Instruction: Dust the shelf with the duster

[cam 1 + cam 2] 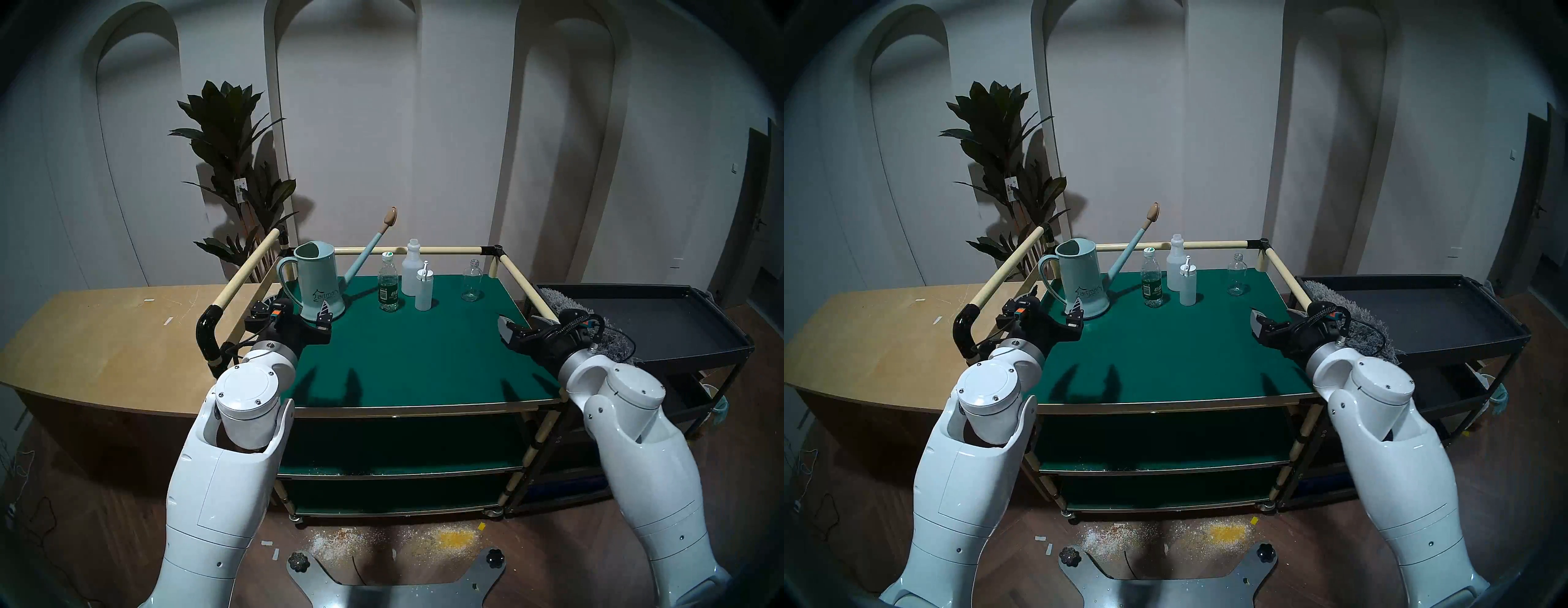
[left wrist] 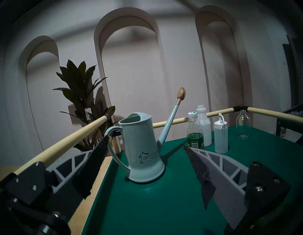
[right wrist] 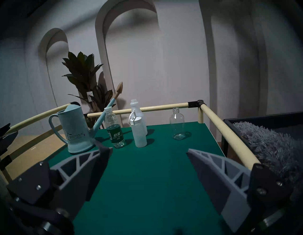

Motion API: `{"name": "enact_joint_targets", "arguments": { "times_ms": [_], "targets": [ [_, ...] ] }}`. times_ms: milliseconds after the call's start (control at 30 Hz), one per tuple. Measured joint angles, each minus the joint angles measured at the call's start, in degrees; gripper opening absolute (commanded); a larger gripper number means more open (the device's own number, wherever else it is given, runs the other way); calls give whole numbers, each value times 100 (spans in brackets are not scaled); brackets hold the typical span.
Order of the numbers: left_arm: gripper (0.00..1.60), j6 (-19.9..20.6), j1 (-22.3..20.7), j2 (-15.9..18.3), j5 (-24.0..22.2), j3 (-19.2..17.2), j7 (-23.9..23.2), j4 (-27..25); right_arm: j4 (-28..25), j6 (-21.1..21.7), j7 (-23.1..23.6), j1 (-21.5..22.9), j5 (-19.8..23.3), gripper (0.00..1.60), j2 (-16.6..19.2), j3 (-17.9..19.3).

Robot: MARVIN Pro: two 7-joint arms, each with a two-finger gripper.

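Observation:
The shelf (image 1: 415, 361) is the dark-green top board of a cart with cream rails, straight ahead; it also shows in the wrist views (image 2: 147, 205) (image 3: 155, 180). The grey fluffy duster (image 1: 615, 344) lies on the black tray cart to the right, partly hidden behind my right wrist; the right wrist view shows its shaggy head (image 3: 270, 144) beyond the rail. Its handle is hidden. My left gripper (image 1: 292, 314) is open and empty over the shelf's left side, just in front of the watering can. My right gripper (image 1: 524, 322) is open and empty over the shelf's right edge.
At the back of the shelf stand a pale-blue watering can (image 1: 318, 280), a green-labelled water bottle (image 1: 388, 288), two white bottles (image 1: 424, 288) and a clear glass bottle (image 1: 471, 282). The black tray cart (image 1: 679, 327) is right, a wooden counter (image 1: 106, 339) left. Powder lies on the floor (image 1: 424, 539).

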Motion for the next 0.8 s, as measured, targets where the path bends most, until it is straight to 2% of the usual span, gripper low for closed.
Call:
{"name": "enact_joint_targets", "arguments": {
  "times_ms": [200, 400, 467, 533, 800],
  "targets": [
    [160, -170, 3, 4, -145, -9, -169, 138, 135, -495, -622, 69, -565, 160, -368, -313],
    [160, -407, 3, 49, -265, -31, -334, 257, 591, -1097, -1215, 209, -1232, 160, -736, -540],
    [160, -437, 3, 56, -277, -34, -351, 268, 653, -1168, -1266, 230, -1300, 160, -770, -560],
    [160, -535, 2, 77, -314, -43, -403, 301, 864, -1421, -1403, 303, -1490, 160, -873, -618],
    [160, -714, 1, 115, -369, -54, -484, 362, 1207, -2086, -1587, 439, -1743, 160, -1018, -718]
  ]
}}
